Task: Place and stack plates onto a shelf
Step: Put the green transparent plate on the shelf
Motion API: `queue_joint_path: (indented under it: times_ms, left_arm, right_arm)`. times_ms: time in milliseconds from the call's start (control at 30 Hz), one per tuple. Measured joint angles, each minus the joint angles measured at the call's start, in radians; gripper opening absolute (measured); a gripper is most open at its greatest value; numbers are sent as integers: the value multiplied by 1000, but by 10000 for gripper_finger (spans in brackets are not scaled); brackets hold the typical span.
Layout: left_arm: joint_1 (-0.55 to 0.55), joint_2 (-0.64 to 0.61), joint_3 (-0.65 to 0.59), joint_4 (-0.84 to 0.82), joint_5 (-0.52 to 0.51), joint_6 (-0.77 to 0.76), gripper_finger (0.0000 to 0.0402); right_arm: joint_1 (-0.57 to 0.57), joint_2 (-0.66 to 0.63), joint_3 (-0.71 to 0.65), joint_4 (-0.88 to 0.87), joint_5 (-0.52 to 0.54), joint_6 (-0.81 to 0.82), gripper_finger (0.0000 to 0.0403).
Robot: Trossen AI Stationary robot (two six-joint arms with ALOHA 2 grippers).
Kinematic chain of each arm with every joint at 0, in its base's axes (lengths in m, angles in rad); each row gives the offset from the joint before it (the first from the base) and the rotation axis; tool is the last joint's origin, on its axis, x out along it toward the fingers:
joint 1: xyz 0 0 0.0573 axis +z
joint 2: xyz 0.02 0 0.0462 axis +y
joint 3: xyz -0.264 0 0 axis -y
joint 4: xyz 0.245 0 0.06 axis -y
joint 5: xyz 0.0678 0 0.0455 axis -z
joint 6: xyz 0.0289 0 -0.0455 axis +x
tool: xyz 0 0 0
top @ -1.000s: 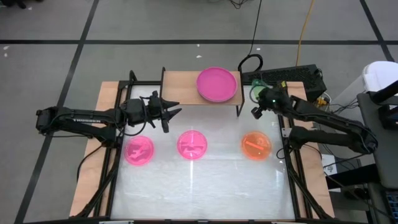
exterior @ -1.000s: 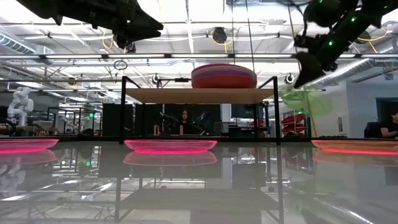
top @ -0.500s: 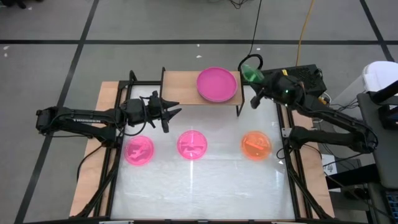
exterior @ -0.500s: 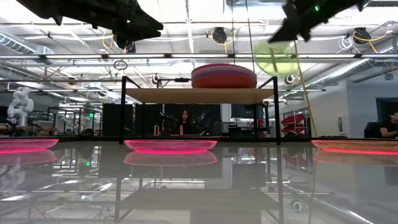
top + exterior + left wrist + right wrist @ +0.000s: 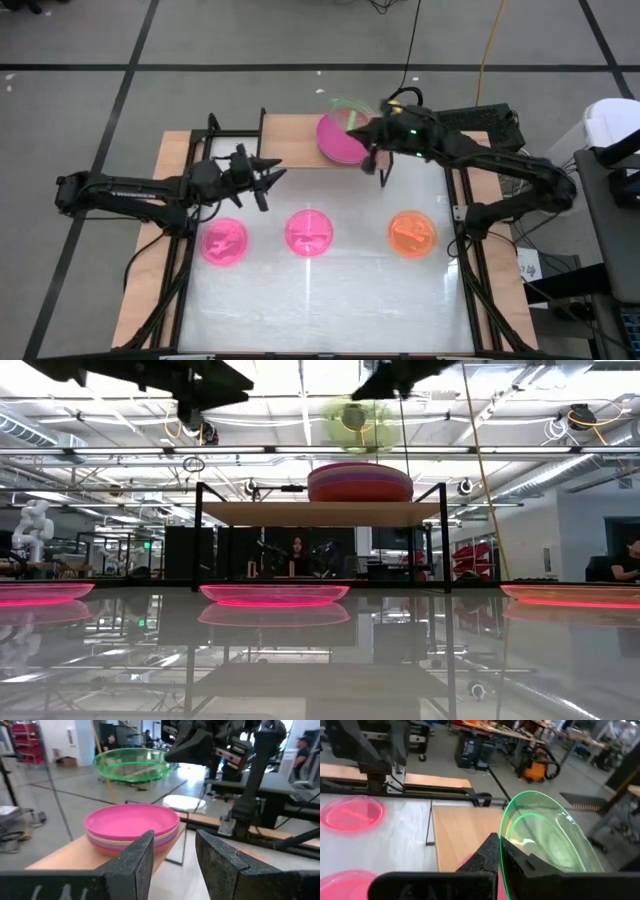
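Note:
A translucent green divided plate (image 5: 350, 112) (image 5: 358, 422) (image 5: 132, 764) hangs in my right gripper (image 5: 372, 130) (image 5: 499, 854), which is shut on it, above a stack of large plates with a magenta one on top (image 5: 340, 142) (image 5: 360, 482) (image 5: 131, 822). The stack rests on the right half of the light-wood shelf (image 5: 290, 135) (image 5: 320, 513) (image 5: 465, 830). My left gripper (image 5: 270, 180) (image 5: 174, 860) is open and holds nothing. It hovers left of the shelf's front edge, pointing at the stack. My right gripper pinches the green plate's rim (image 5: 504, 840) between its two fingers, on the side of the plate toward the table's right. The plate is lifted clear above the magenta stack, held at a tilt.
Two small pink divided plates (image 5: 223, 241) (image 5: 308, 232) and an orange one (image 5: 412, 233) lie in a row on the white tabletop in front of the shelf. The shelf's left half (image 5: 285, 128) is bare wood. People sit in the room beyond the table.
My right gripper carried the green plate up from beside the shelf's right end and then toward the table's left, so it now hangs over the magenta stack. The plate stayed tilted. The gripper stayed shut on it.

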Motion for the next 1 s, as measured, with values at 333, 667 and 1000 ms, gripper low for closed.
queue_joint_path:
  times_ms: [333,667,1000]
  left_arm:
    - [-148,-238,0,-219,-228,62,149]
    - [-184,-376,-157,-89,-406,115,149]
    - [-184,-391,-184,-42,-405,144,149]
  right_arm:
    - [41,302,270,26,-1,-145,0]
    - [42,513,363,101,-102,-180,0]
    - [47,583,364,137,-110,-205,0]
